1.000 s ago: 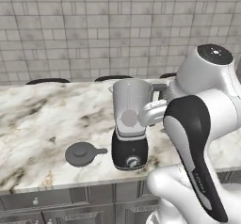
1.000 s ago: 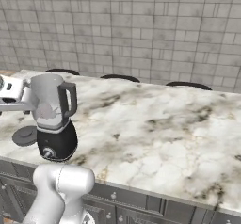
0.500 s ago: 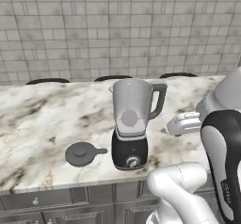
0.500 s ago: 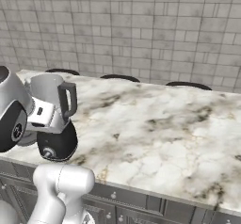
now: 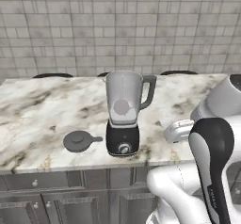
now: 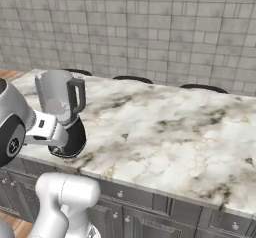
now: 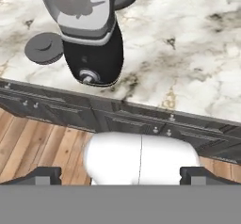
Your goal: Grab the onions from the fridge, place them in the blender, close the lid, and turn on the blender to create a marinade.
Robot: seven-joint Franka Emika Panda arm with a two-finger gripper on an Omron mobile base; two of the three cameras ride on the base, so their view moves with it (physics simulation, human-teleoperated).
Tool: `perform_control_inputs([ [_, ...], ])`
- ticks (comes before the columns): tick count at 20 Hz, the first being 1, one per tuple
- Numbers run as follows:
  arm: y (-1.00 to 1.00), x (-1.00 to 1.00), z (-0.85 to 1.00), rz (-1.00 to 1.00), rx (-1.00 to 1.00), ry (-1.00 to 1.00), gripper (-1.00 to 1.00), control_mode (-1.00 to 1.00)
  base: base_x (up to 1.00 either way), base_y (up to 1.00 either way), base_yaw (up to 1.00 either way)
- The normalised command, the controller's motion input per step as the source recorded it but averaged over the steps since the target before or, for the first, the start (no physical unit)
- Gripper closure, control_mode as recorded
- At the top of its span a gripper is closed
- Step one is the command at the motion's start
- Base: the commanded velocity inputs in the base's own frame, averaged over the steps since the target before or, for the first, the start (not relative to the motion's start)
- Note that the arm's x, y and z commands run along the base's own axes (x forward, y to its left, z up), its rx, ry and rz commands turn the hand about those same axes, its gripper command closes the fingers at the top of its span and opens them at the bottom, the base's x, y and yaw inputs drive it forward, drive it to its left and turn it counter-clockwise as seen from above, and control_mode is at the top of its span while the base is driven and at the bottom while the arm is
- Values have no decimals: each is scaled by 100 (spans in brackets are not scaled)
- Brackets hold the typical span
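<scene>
Blender (image 5: 123,119) — upright near the front edge of the marble counter (image 5: 42,110), black base below, translucent grey jar on top. Jar mouth uncovered; handle on the side towards the arm in the left base view. Silver knob (image 5: 124,148) faces the counter's front edge. A rounded shape shows through the jar wall; what it is cannot be told. In the right base view the blender (image 6: 63,113) sits at the counter's left end, its base partly hidden behind the arm. In the hand view the blender (image 7: 92,32) appears at the upper left, knob towards the cabinets.

Lid (image 5: 79,141) — flat on the counter just beside the blender base, apart from it, centre knob up, side tab pointing towards the base. In the hand view the lid (image 7: 44,48) lies beside the base, partly behind it.

Gripper (image 7: 120,175) — jaws wide apart, nothing between them; dark tips at the bottom corners of the hand view, off the counter's front, above wood floor (image 7: 42,148).

Cabinets (image 5: 61,197) — dark grey, panelled, small knobs, under the counter.

Wall (image 5: 117,25) — grey tile behind the counter.
</scene>
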Motion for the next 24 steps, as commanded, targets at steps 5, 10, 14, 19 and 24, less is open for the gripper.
perform_control_inputs([
  [5, 0, 0, 0, 0, 0, 0, -100, 100, -2, -72, 68],
  [10, 0, 0, 0, 0, 0, 0, -100, 100, 0, -22, 91],
  [14, 0, 0, 0, 0, 0, 0, -100, 100, -4, -2, 95],
  [19, 0, 0, 0, 0, 0, 0, -100, 100, -22, 0, 87],
  [24, 0, 0, 0, 0, 0, 0, -100, 100, -9, 8, 84],
])
